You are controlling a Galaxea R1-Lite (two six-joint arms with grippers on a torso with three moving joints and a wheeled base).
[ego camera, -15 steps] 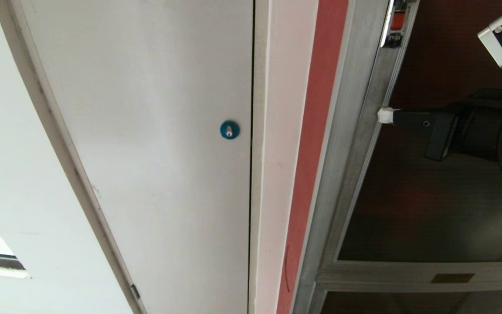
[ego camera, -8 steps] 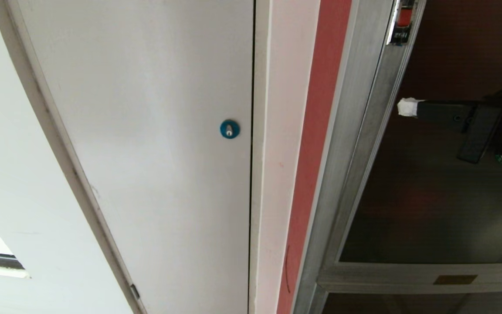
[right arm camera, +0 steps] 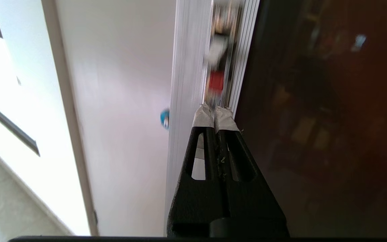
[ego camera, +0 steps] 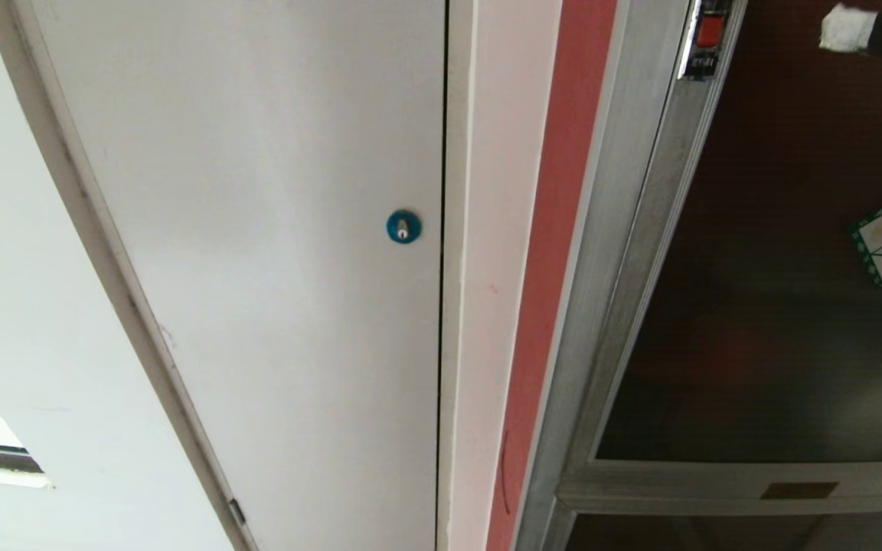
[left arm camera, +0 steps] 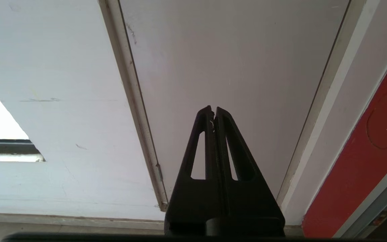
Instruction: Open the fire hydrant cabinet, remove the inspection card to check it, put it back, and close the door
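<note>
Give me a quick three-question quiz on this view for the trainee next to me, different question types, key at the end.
1. True or false: the door of the fire hydrant cabinet is already swung open.
2. Which gripper is up by the small red latch? A) left gripper B) right gripper
3. Fill in: the round blue lock sits on the plain ____ door.

Key
1. False. The dark glass door lies shut in its silver frame.
2. B. The right gripper, tips wrapped in white tape and shut on nothing, is beside the latch; the left gripper is parked, shut, before the white door.
3. white
</note>
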